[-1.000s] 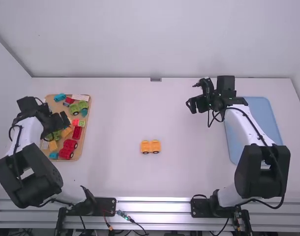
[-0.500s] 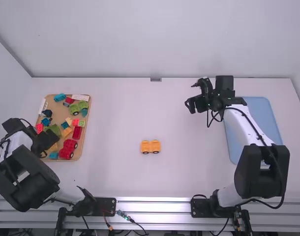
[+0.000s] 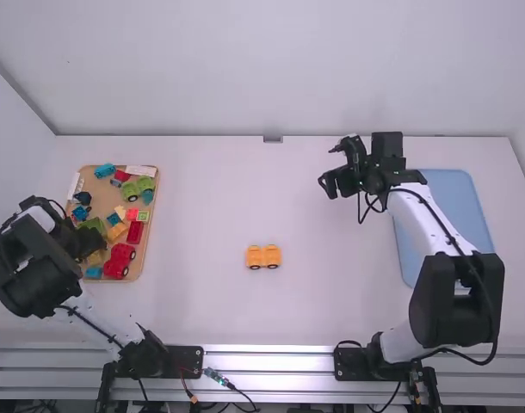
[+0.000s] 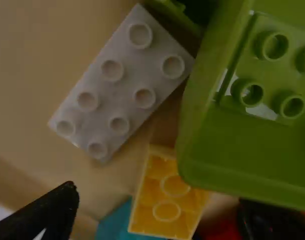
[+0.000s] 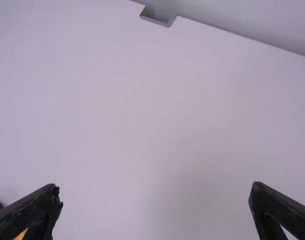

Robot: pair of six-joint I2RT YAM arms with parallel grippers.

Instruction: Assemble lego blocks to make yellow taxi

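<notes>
Hovering above one yellow block (image 4: 173, 197): left gripper (image 3: 96, 243), two fingers (image 4: 45, 214) apart.

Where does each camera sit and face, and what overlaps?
High view: fixed above and behind the arms, facing forward and down onto the table; both arms show.
Left wrist view: on the left wrist, facing down into the tan tray; its own fingers show.
Right wrist view: on the right wrist, facing the table and its back edge; its own fingers show.
High and right wrist views share the notch and yellow wheeled piece.
</notes>
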